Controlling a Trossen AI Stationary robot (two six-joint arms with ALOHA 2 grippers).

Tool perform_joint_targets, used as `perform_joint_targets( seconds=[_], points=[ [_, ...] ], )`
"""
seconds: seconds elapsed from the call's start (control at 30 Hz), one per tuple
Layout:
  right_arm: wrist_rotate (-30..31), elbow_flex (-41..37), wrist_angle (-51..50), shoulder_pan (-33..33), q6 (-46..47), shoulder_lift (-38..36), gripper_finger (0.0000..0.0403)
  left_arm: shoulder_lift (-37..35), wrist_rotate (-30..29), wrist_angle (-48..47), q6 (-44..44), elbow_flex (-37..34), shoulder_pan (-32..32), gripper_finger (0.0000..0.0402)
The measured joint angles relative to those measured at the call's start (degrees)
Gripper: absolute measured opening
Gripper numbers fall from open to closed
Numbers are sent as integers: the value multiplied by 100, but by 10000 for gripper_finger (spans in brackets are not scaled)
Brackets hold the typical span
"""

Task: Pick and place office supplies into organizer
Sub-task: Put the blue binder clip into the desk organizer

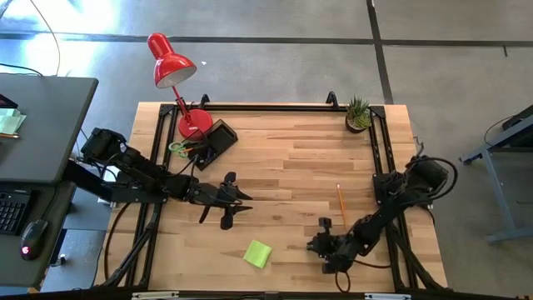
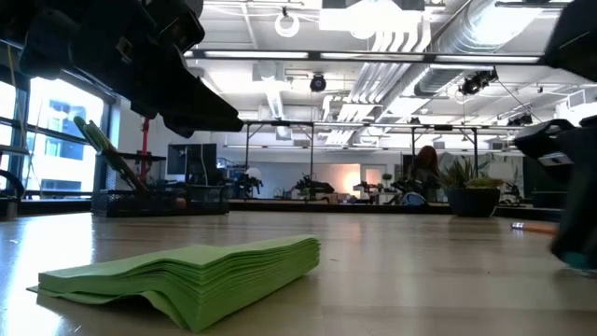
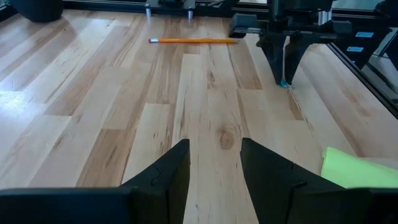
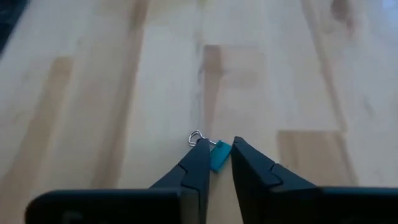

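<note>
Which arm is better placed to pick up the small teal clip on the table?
The right. Its hand is down at the table with both fingers around the teal clip. The left hand hovers open, far from it.

Your widest open run is the bare table (image 1: 283,167) centre. A pencil (image 1: 341,203), sticky-note pad (image 1: 257,253) and lamp (image 1: 175,79) stand at its edges.
</note>
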Motion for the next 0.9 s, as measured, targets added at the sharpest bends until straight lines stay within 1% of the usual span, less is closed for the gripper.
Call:
perform_joint_targets(
  seconds=[0.2, 0.33, 0.43, 0.57, 0.67, 0.73, 0.83, 0.9],
  points=[
    [93, 1, 31, -387, -579, 0, 58, 0, -2, -5, 0, 0, 0, 129],
    [386, 159, 36, -727, -1417, -5, 55, -120, 23, -47, 0, 2, 0, 129],
    [617, 317, 39, -1031, -2166, -55, 48, -394, 37, -201, 2, 2, -2, 129],
    [688, 515, 191, -1541, -3156, -189, 39, -1035, 43, -750, 151, 2, -2, 129],
    [348, 642, 550, -2033, -3908, -210, 34, -1678, -14, -1240, 162, 4, -2, 129],
    [-145, 742, 786, -2387, -4278, -210, 34, -2143, -45, -1637, 157, 7, -2, 129],
    [-928, 839, 858, -2925, -4418, -210, 37, -2858, -163, -2506, 61, 4, -2, 129],
    [-1229, 869, 833, -3232, -4247, -210, 37, -3223, -355, -3071, -114, 6, -2, 129]
  ],
)
